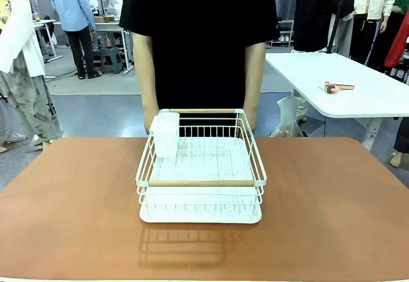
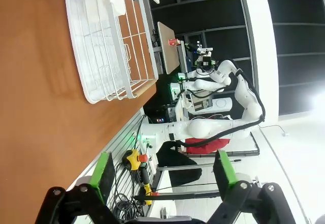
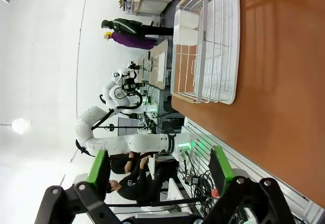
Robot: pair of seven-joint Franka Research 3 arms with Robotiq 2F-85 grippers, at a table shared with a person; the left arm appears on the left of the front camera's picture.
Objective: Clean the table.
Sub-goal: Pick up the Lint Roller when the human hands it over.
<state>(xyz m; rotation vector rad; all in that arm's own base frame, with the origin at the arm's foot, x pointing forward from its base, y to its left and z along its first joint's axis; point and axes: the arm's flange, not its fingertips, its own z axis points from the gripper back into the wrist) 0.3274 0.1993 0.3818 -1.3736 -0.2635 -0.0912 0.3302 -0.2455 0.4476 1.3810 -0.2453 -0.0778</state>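
Observation:
The reddish-brown table (image 1: 70, 211) carries a white wire dish rack (image 1: 201, 167) with wooden handles at its middle. A white plastic cup holder (image 1: 165, 133) hangs on the rack's far left corner. A person in a black shirt stands just behind the rack, arms hanging down. My left gripper (image 2: 163, 169) is open, with nothing between its green pads, held beside the table's edge; the rack (image 2: 109, 41) shows farther off. My right gripper (image 3: 161, 167) is also open and holds nothing, off the table's edge, and the rack (image 3: 205, 46) lies beyond it.
A white table (image 1: 358, 84) stands at the back right with a small red and tan object (image 1: 337, 87) on it. Other people stand in the background. Broad bare tabletop lies left, right and in front of the rack.

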